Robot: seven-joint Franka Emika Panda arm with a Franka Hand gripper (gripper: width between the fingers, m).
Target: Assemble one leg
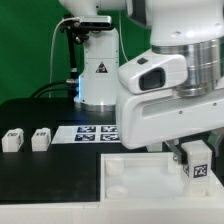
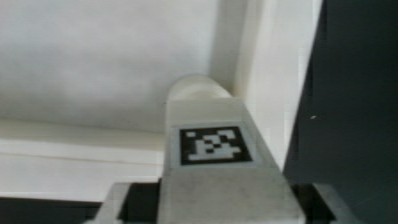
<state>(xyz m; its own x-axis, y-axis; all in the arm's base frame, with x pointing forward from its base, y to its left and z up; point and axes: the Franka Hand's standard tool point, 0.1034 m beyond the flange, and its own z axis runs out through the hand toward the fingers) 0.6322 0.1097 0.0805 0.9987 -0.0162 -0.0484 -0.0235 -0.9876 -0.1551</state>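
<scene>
My gripper is shut on a leg, a small white square-sectioned block with a black-and-white tag. It holds the leg over the large white panel, towards the exterior view's right. In the wrist view the leg sticks out between the fingers, and its far end is at an inner corner of the panel, by the raised rim. Whether the end touches the panel cannot be told. Two more legs lie on the black table at the exterior view's left.
The marker board lies behind the panel in front of the arm's white base. The black table stretches to the exterior view's left of the panel. Cables hang behind the base.
</scene>
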